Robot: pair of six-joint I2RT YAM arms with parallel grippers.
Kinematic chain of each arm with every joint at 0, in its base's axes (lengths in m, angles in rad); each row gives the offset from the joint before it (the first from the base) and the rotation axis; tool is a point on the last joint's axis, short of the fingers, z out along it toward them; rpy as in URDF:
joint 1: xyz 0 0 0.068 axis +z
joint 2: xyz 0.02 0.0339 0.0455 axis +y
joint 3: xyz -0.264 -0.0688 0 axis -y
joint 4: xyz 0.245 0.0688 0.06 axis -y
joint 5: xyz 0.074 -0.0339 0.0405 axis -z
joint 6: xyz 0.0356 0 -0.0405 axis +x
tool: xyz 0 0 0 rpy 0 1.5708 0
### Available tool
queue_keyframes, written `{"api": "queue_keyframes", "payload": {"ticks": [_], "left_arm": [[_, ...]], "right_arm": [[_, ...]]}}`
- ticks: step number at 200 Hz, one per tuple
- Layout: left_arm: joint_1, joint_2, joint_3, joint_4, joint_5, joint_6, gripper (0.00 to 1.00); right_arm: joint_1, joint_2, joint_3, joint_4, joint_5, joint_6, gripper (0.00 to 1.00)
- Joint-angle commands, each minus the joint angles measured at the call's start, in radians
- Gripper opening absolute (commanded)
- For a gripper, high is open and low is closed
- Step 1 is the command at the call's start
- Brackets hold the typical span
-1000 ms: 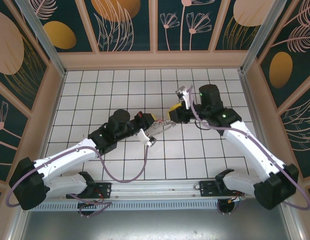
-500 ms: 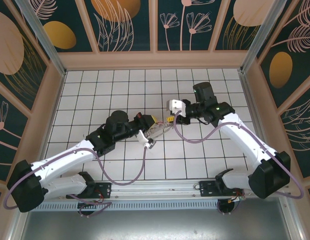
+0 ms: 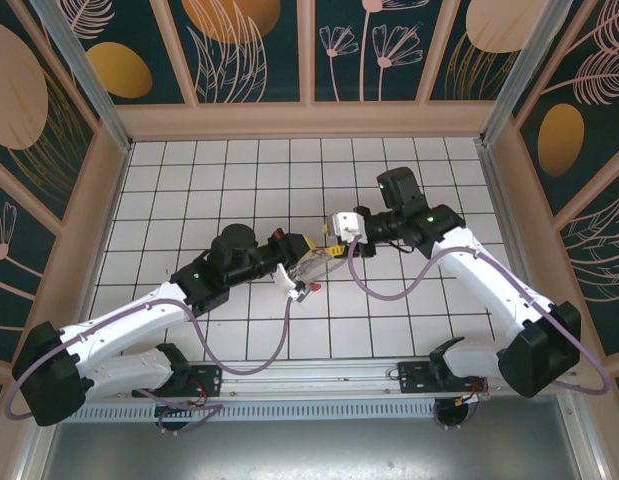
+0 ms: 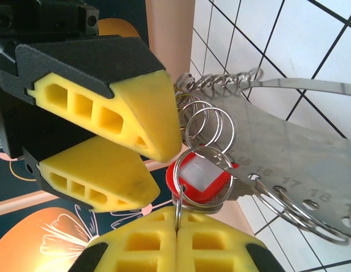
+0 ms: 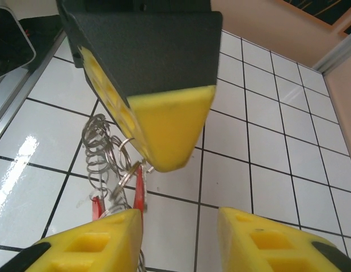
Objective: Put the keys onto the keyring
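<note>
— What's hard to make out?
— From above, the keyring is only a glint between the two arms, its parts too small to tell. In the left wrist view its plate runs off the edge.
— And the hands?
— The left gripper is pinched tight on a keyring loop, with a red tag just above its tips. The right gripper is partly open and holds nothing, the keyring beside one finger
</note>
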Motion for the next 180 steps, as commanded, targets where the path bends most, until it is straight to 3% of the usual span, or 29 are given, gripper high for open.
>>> {"api": "queue_keyframes", "payload": {"ticks": [1,40,180], "left_arm": [[-0.009,-0.017,0.000,0.047,0.029,-0.023,0.00],[-0.009,-0.015,-0.006,0.071,0.024,-0.040,0.00],[-0.015,-0.023,-0.017,0.039,0.020,-0.012,0.00]], "right_arm": [[0.021,-0.016,-0.030,0.025,-0.014,-0.001,0.43],[0.045,0.034,0.004,-0.014,0.036,-0.030,0.41],[0.087,0.031,0.013,0.055,0.068,0.034,0.02]]}}
